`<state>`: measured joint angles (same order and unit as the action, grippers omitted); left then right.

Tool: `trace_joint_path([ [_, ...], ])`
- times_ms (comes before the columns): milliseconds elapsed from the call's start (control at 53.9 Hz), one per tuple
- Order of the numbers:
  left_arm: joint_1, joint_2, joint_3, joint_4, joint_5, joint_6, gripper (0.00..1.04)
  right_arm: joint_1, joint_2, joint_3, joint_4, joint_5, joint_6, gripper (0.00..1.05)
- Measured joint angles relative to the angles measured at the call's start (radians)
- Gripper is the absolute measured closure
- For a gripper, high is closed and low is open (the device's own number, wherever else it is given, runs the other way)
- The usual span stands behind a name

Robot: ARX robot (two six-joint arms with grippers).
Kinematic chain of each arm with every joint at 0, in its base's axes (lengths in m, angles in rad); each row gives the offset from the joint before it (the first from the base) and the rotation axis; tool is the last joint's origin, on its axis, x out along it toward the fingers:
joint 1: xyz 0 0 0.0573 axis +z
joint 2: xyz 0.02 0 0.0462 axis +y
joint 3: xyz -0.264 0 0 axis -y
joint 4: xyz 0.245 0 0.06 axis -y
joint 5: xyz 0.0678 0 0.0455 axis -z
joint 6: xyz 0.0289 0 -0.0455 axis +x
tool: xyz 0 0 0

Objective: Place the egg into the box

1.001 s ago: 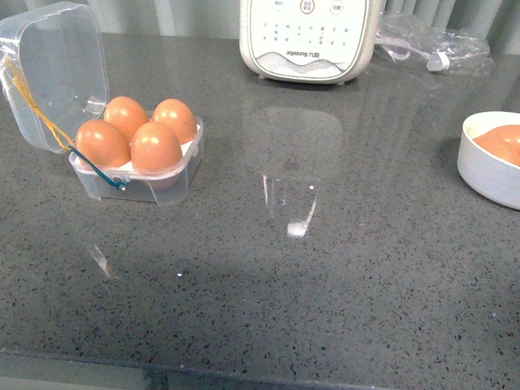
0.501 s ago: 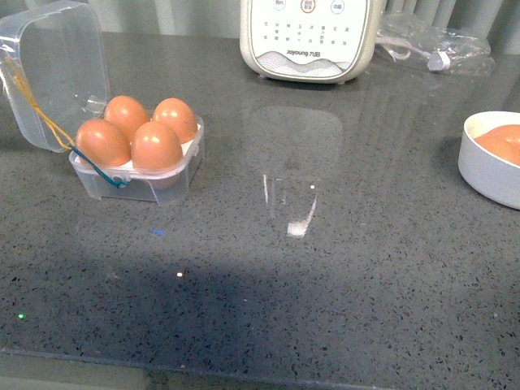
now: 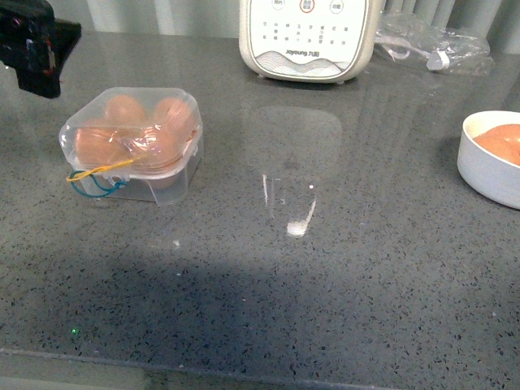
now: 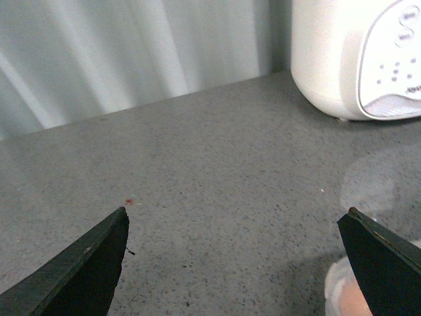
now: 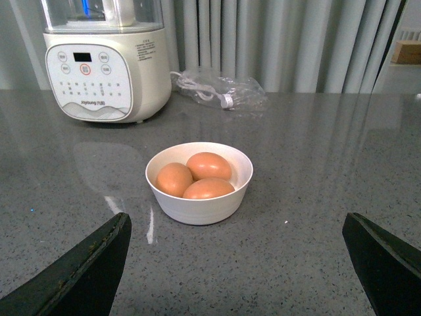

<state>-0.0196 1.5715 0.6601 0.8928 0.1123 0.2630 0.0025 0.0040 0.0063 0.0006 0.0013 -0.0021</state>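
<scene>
Left tool (image 4: 235, 214): fingers spread wide, nothing held. It sits far-left, beyond the box and apart from it.
Small square clear plastic four-cell egg box (image 3: 134, 150): on the left of the grey speckled stone counter (image 3: 325, 284). Clear hinged lid (image 3: 138, 110) is down and all four cells hold smooth orange-brown eggs (image 3: 154, 140), so the task egg looks placed.
Yellow and blue elastic cords (image 3: 96, 179): loose at the box's near-left corner, not over the lid.
Likely step: clear off, or secure the lid. The left tool should lift up and away and keep off the cords. Any lid press should be light and at the rim, not on the egg tops.
White kitchen appliance (image 3: 309, 36): far centre, irrelevant.
Round white bowl (image 3: 483, 175): at right, holds three spare eggs (image 5: 199, 178).
Right tool (image 5: 237, 214): faces the bowl, wide open, empty. Best left idle.
</scene>
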Motion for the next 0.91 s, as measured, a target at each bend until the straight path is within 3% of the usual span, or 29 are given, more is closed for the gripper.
trace_joint_path([
  [241,0.09,-0.245,-0.109,-0.165,0.029,-0.396,0.07,0.0,0.0,0.0,0.0,0.0,0.0,0.07],
  [445,0.087,-0.256,-0.114,-0.161,0.022,-0.47,0.08,0.0,0.0,0.0,0.0,0.0,0.0,0.07],
  [556,0.077,-0.29,-0.181,-0.089,-0.055,-0.364,0.26,0.0,0.0,0.0,0.0,0.0,0.0,0.07],
  [612,0.05,-0.338,-0.252,-0.072,-0.109,-0.315,0.4,0.0,0.0,0.0,0.0,0.0,0.0,0.07],
  [908,0.019,-0.488,-0.417,-0.061,-0.111,-0.278,0.87,0.0,0.0,0.0,0.0,0.0,0.0,0.07],
])
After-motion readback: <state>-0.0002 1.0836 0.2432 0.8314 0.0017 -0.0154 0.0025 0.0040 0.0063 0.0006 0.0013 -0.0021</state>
